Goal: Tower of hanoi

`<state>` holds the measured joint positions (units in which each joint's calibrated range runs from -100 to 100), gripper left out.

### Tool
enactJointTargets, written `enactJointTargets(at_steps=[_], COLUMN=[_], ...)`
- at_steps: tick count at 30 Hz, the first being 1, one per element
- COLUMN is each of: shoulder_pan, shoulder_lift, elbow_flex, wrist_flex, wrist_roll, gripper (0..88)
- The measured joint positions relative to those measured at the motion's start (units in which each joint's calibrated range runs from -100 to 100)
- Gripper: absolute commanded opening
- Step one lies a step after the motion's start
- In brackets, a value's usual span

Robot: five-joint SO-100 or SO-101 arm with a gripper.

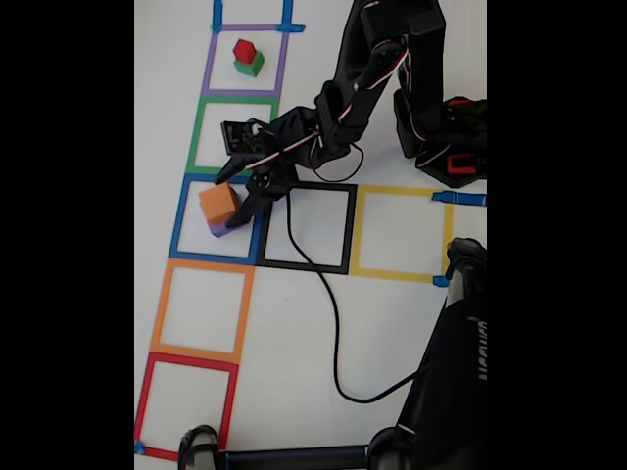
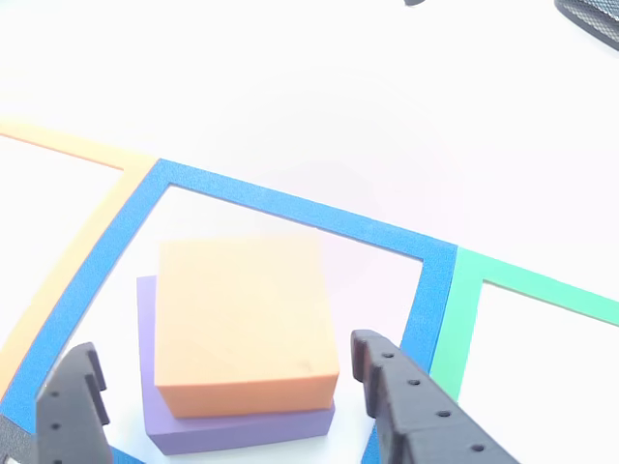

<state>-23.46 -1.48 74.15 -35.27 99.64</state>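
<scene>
No readable writing is showing on the cubes. Your gripper (image 2: 227, 382) is standing with fingers (image 2: 397, 387) spread wide, flanking the orange cube (image 2: 242, 324) without touching it. That cube is sitting on the purple cube (image 2: 237, 425), slightly askew, inside the blue tape square (image 1: 186, 211). Beyond that square, past a green outline, the red cube (image 1: 244, 49) is resting on the green cube (image 1: 250, 66) within the purple tape square (image 1: 210, 69).

1. Orange cube (image 1: 218, 202): stacked on purple cube (image 1: 221, 228), slightly skewed, inside blue tape square.
2. Purple cube: largest, edges showing beneath the orange.
3. Red cube (image 1: 244, 50): tiniest, atop green cube (image 1: 250, 66), inside purple tape square.
</scene>
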Motion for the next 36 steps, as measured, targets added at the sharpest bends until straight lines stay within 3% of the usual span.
enactJointTargets(at_steps=[4, 9, 15, 19, 27, 36], shoulder_pan=[-0.4, -1.8, -2.3, -0.4, 13.1, 35.0], shoulder_lift=[-2.4, -8.4, -21.7, -35.7, -63.0, -67.5], elbow_flex=[1.9, 3.4, 3.5, 3.6, -5.0, -34.4], wrist_flex=[0.0, 0.0, 10.6, 27.2, 72.6, 110.1], wrist_roll=[0.0, 0.4, 0.4, 0.4, 0.4, 0.4], gripper=[34.3, 26.1, 0.5, 0.5, 0.4, 0.4])
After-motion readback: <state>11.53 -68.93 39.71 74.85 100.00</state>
